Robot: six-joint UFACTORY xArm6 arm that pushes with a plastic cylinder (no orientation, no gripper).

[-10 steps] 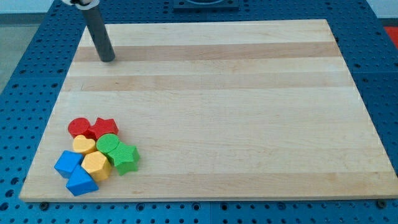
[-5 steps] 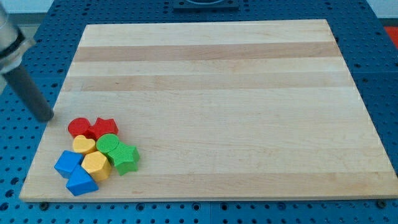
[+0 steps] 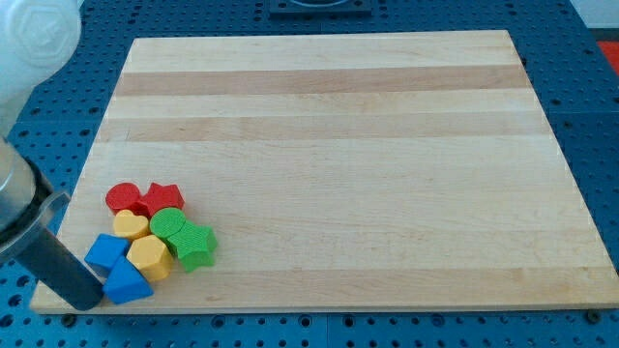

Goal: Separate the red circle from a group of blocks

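The wooden worktop (image 3: pixel 329 164) fills most of the view, a pale plank board lying on a blue perforated base (image 3: pixel 595 116) that shows along the left, right and bottom edges. Next in size is the arm's dark rod (image 3: pixel 56 259), which comes in from the view's left edge below a blurred pale housing and slants down toward the board's bottom left corner; my tip (image 3: pixel 87 300) sits at that corner, just beside the view's left side of the blue blocks, and whether it touches them cannot be told. There is no claw on this arm, so nothing opens, closes or grips; the rod simply ends at the tip. All the blocks sit packed together in one cluster near the bottom left of the board. At the cluster's bottom lies a blue triangle-like block (image 3: pixel 127 282), with a second blue block (image 3: pixel 104 251) touching it just above and to the view's left. To the view's right is a green star-like block (image 3: pixel 196 245), touching a green rounded block (image 3: pixel 168 224). In the middle are a yellow hexagon (image 3: pixel 149 256) and, above it, a yellow heart (image 3: pixel 131 226). At the cluster's top are the red star (image 3: pixel 164 197) and, touching its left side, the red circle (image 3: pixel 123 198), which also touches the yellow heart below it.
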